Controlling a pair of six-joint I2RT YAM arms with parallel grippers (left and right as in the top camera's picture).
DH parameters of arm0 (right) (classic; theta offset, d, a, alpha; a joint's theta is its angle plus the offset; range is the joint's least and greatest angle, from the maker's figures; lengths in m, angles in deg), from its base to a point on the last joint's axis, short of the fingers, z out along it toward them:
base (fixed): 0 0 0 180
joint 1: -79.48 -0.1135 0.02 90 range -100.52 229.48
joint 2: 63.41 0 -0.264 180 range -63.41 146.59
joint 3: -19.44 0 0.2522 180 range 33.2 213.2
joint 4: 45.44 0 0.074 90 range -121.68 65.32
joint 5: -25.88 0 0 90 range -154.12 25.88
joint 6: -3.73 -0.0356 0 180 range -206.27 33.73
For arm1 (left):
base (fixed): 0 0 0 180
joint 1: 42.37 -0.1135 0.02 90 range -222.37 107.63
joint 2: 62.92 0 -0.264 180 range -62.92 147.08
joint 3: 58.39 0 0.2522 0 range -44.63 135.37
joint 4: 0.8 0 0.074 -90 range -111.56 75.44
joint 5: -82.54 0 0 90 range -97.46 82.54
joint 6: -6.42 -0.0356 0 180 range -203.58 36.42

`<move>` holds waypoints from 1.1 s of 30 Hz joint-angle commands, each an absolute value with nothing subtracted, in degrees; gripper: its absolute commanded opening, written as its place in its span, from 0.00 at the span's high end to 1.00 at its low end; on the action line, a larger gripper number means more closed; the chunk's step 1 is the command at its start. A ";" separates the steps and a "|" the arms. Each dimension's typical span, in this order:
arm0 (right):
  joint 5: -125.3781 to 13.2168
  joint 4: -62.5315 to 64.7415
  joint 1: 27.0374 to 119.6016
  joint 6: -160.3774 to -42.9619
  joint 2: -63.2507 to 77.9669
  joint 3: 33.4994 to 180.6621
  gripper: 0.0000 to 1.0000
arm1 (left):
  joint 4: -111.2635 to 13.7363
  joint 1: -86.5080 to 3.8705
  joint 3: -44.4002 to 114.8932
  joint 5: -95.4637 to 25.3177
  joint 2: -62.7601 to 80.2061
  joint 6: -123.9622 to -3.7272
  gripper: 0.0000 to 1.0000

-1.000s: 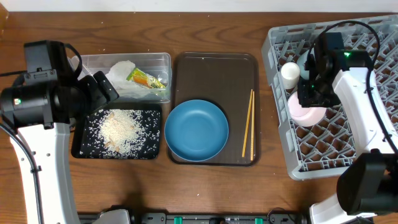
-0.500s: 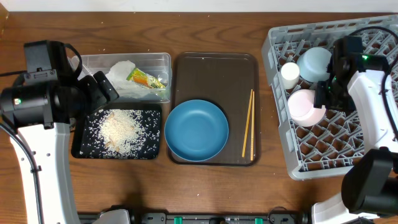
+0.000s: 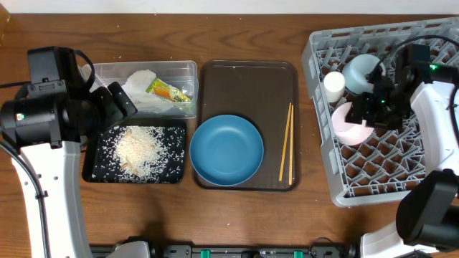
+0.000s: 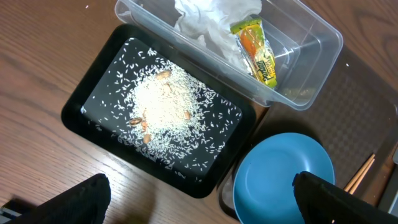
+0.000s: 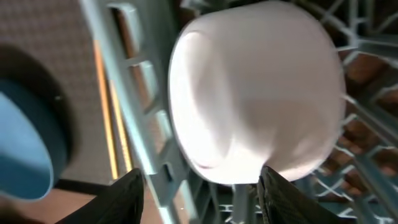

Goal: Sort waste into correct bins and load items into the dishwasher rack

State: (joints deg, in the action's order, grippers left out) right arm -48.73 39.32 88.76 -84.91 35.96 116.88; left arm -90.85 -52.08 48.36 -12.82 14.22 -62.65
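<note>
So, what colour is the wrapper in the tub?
The wrapper is green and orange, clearest in the left wrist view.

Napkin [image 3: 140, 82]: white, crumpled, in clear tub [image 3: 143, 65].
Wrapper [image 3: 169, 91]: green-and-orange, in clear tub beside napkin.
Rice [image 3: 138, 149]: heaped and scattered in black tray [image 3: 93, 172].
Plate [image 3: 226, 150]: blue, round, laid flat.
Chopsticks [image 3: 287, 142]: paired, near plate, apart from it.
Cream cup [image 3: 334, 84], light-blue bowl [image 3: 360, 72], pink bowl [image 3: 349, 123]: clustered in grey rack [image 3: 373, 183].

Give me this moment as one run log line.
left claw open | right claw open at pink bowl in rack | blue plate, chopsticks on brown tray | rice in black tray
</note>
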 commanded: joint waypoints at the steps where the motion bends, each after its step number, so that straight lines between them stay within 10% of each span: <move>1: -48.94 39.10 88.41 -84.49 36.02 116.77 0.42 | -90.98 -52.37 48.43 -11.90 14.29 -62.98 0.04; 33: -61.07 40.59 84.85 -88.77 35.46 117.26 0.38 | -90.98 -52.37 48.43 -11.90 14.29 -62.98 0.04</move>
State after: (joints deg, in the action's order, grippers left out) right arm -62.47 40.81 85.59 -89.65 35.96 116.86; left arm -90.85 -52.08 48.36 -12.82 14.22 -62.65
